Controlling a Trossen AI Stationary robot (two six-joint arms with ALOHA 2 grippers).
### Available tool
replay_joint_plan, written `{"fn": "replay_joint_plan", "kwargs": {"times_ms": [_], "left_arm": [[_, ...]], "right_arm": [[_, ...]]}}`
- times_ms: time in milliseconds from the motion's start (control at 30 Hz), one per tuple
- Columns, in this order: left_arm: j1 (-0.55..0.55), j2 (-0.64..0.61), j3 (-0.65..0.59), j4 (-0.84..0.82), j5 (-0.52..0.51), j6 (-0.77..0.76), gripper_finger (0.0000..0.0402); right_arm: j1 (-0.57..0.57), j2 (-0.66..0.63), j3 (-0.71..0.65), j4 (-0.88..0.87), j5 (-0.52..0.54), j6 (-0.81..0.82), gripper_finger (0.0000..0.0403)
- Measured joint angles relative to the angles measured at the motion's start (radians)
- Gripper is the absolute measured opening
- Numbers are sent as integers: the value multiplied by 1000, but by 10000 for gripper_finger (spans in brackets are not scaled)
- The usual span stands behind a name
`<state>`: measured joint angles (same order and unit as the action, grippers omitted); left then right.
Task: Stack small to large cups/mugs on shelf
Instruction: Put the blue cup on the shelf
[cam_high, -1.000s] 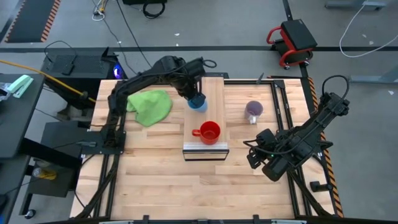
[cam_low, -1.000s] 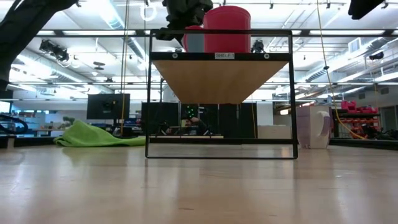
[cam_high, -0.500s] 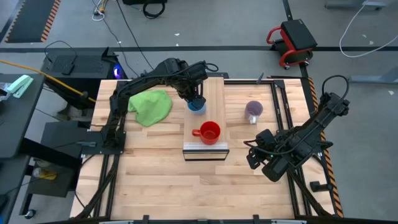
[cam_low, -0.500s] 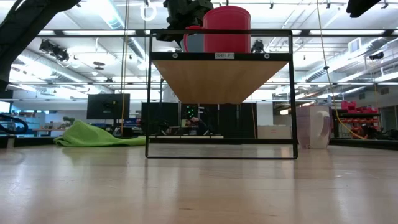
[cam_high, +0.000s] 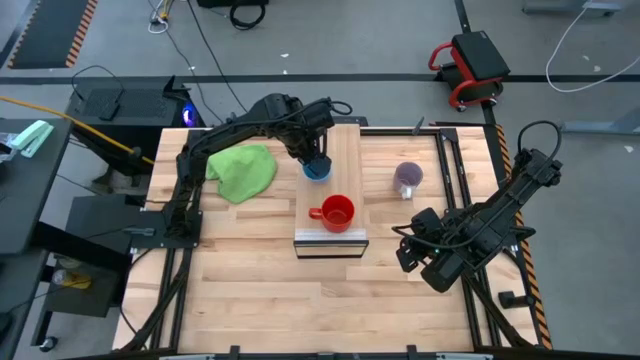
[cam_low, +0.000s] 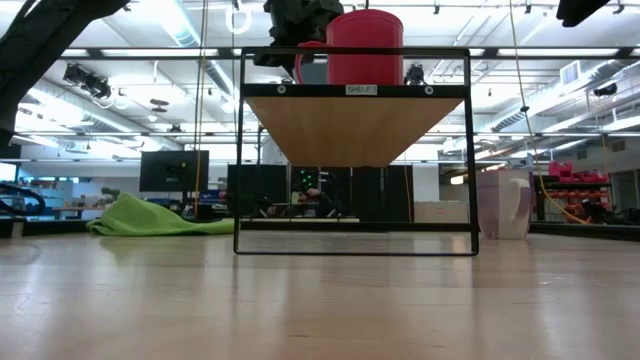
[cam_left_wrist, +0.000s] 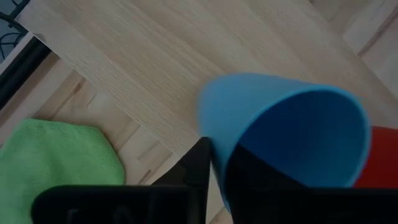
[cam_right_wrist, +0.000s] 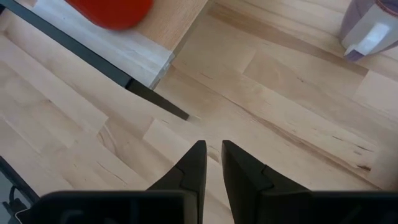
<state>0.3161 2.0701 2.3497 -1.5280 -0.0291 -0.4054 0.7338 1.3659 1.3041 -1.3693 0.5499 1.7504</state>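
Wooden worktop (cam_high: 260, 290) is carrying the raised shelf (cam_high: 345, 150) at its middle. Compared with a second ago, the left arm is sitting in much the same place over the shelf, and the blue cup (cam_high: 317, 168) is now resting on the shelf's far end, behind the red mug (cam_high: 337, 212). By this judgement, the smallest vessel is being delivered to the shelf and the placing step is close to finished. The purple mug (cam_high: 407, 178) is standing on the worktop to the right of the shelf, not yet placed. A green cloth (cam_high: 242, 171) is lying left of the shelf.

The left hand (cam_high: 314, 160) is beginning to ease apart, one finger (cam_left_wrist: 200, 163) still touching the cup's outer wall. The right hand (cam_right_wrist: 211, 163) is waiting over bare worktop near the shelf's front corner, fingers nearly together, holding nothing.
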Motion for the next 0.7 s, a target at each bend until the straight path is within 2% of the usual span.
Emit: {"fn": "replay_joint_plan", "kwargs": {"times_ms": [267,700], "left_arm": [[0,0,0,12,0,0,79],[0,-2,0,13,0,10,106]], "right_arm": [[0,0,0,0,12,0,57],[0,0,0,8,19,0,57]]}}
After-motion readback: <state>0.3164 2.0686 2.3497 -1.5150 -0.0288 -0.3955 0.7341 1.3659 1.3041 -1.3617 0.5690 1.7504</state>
